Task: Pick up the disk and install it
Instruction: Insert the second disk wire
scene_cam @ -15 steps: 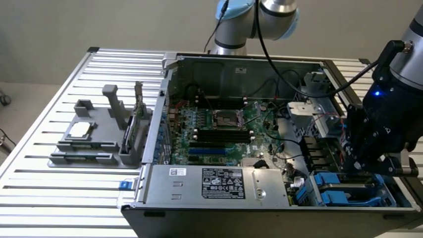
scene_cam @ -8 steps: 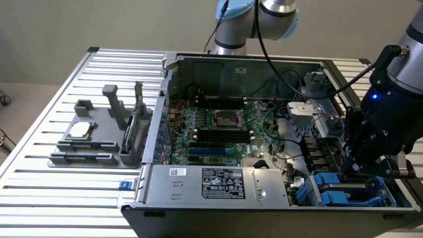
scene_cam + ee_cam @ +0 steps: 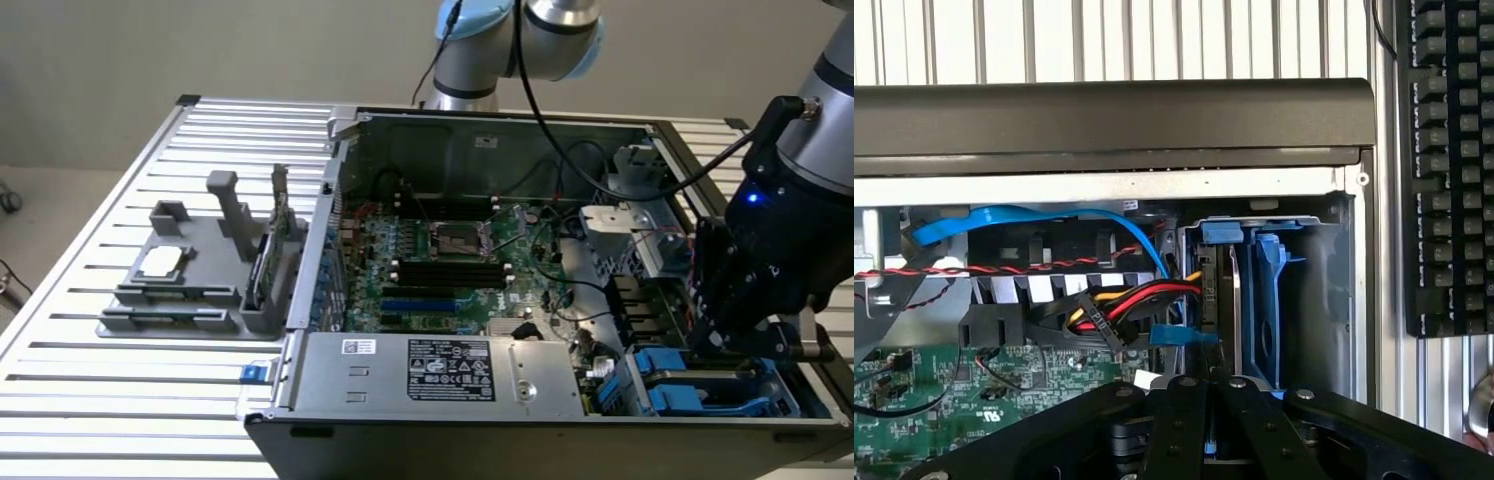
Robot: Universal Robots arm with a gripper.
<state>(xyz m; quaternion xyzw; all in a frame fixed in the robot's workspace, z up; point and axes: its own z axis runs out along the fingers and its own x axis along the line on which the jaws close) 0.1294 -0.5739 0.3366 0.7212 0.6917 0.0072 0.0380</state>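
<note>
The disk [image 3: 1222, 300] stands on edge in the drive bay at the corner of the open computer case, seen edge-on as a dark slab with its blue carrier tab [image 3: 1222, 232] at the far end. My gripper [image 3: 1209, 392] is shut, its black fingers meeting above the disk's near edge. An empty-looking blue carrier [image 3: 1269, 300] sits in the slot right beside it. In the exterior view my gripper [image 3: 731, 345] hangs over the blue drive bay [image 3: 694, 395] at the case's near corner on the exterior view's right.
Red, yellow and black power cables [image 3: 1124, 305] and a blue data cable [image 3: 1034, 220] run close to the bay. The motherboard [image 3: 441, 260] and grey power-supply box [image 3: 441, 370] fill the case. A grey fixture [image 3: 200, 270] stands on the slatted table at the exterior view's left. A keyboard [image 3: 1449, 170] lies outside the case.
</note>
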